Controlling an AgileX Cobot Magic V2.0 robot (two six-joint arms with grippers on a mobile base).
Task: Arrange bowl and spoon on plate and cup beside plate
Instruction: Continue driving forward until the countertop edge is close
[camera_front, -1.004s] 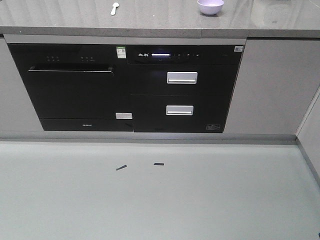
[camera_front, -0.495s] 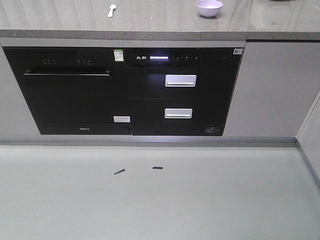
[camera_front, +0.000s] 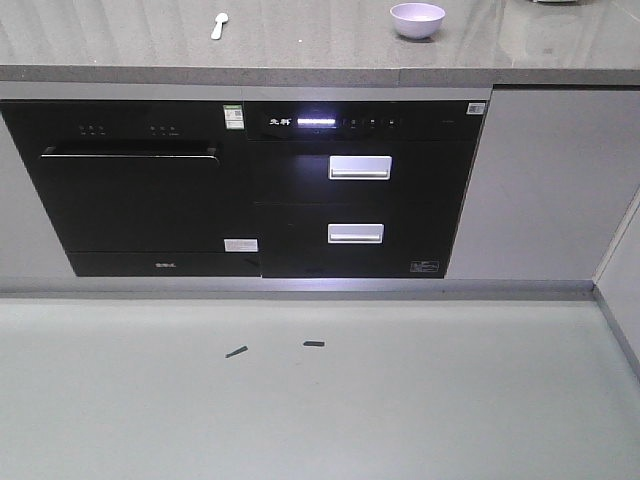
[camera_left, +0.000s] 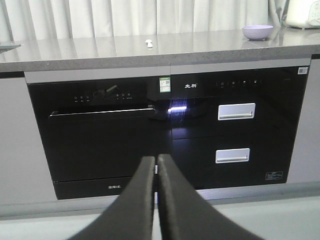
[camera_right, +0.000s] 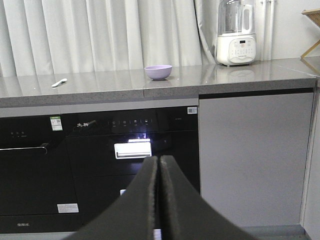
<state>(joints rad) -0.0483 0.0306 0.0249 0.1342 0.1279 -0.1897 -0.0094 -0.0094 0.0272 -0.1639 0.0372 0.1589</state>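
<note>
The lavender bowl sits on the grey countertop, right of centre; it also shows as the bowl and the bowl in the wrist views. The pale spoon lies on the counter to the left, also seen as the spoon and the spoon. My left gripper and right gripper are both shut with nothing in them, held level above counter height in front of the cabinets and far from the counter. The plate and cup are out of view.
Black built-in appliances with two silver drawer handles fill the cabinet front below the counter. A white blender stands at the counter's right end before white curtains. Two dark scraps lie on the grey floor.
The front view has moved a little closer: the cabinets sit lower in frame and more countertop shows. The bowl and spoon have not moved on the counter.
</note>
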